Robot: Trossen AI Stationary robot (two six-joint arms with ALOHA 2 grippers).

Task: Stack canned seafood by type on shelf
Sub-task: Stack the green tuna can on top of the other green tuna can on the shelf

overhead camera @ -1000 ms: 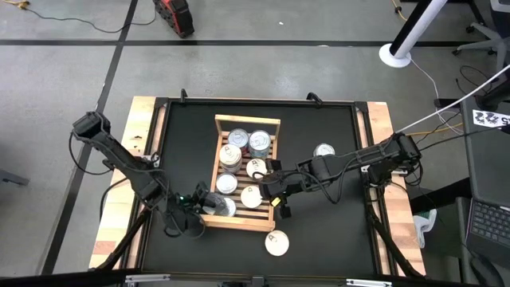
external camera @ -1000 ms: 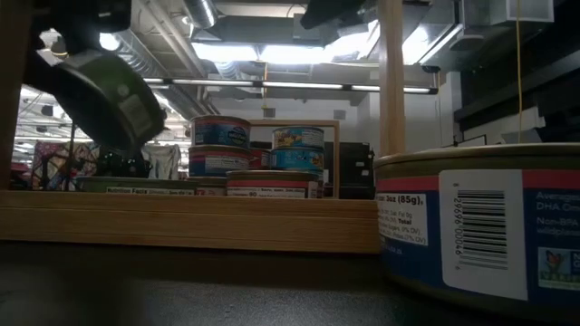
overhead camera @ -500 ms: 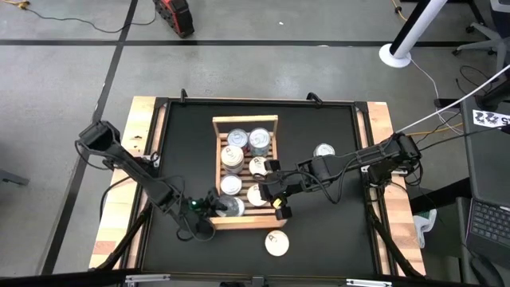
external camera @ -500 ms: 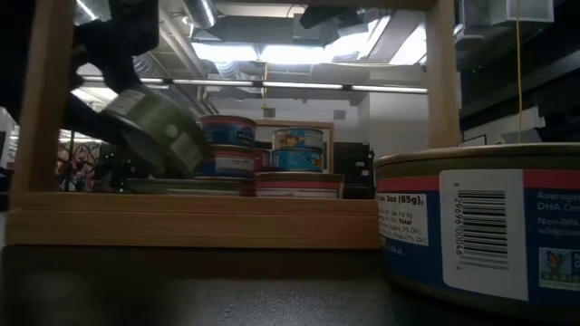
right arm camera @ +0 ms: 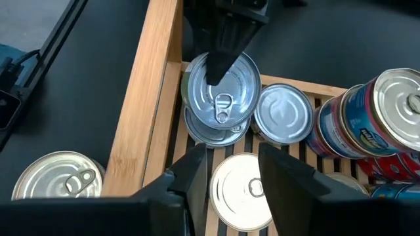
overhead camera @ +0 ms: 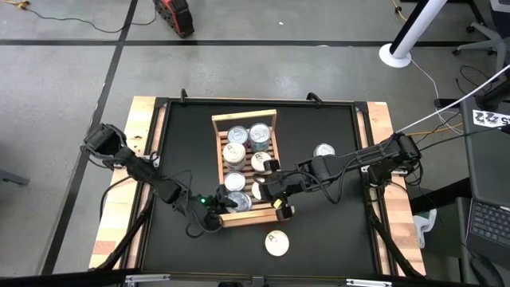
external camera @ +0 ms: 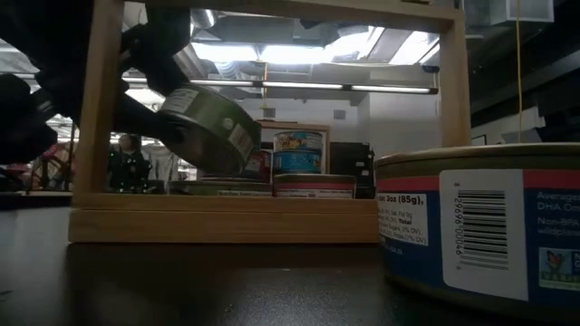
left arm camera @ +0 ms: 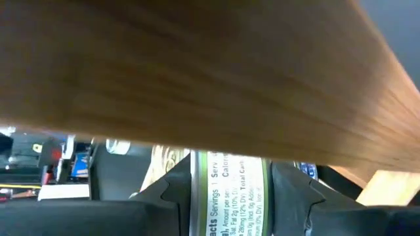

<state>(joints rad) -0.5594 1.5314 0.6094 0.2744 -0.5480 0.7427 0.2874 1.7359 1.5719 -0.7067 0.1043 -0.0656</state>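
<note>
Black table (overhead camera: 327, 231) fills the centre of the high view, wooden planks along both side edges. Wooden slatted shelf (overhead camera: 272, 121) sits just left of table centre, slightly rotated. Shelf holds round tins: two side by side at its upper end (overhead camera: 248, 135), stacks below them, more toward its lower end. In the right wrist view the stacked tins (right arm camera: 367, 128) show blue and red labels, a flat silver tin (right arm camera: 283, 113) lies on the slats next to them, and a cream-lidded tin (right arm camera: 241, 190) lies nearer the camera.

Two tins lie off the shelf on the table: one right of the shelf (overhead camera: 323, 151), one below it near the frame's lower centre (overhead camera: 276, 243).

Left gripper (overhead camera: 225, 204) is at the shelf's lower-left corner, clamped on a green-labelled tin (external camera: 210, 129), held tilted just above another tin inside the shelf.

Right gripper (overhead camera: 261, 190) sits over the shelf's lower-right part, fingers (right arm camera: 197, 172) apart above the cream-lidded tin, holding nothing.
</note>
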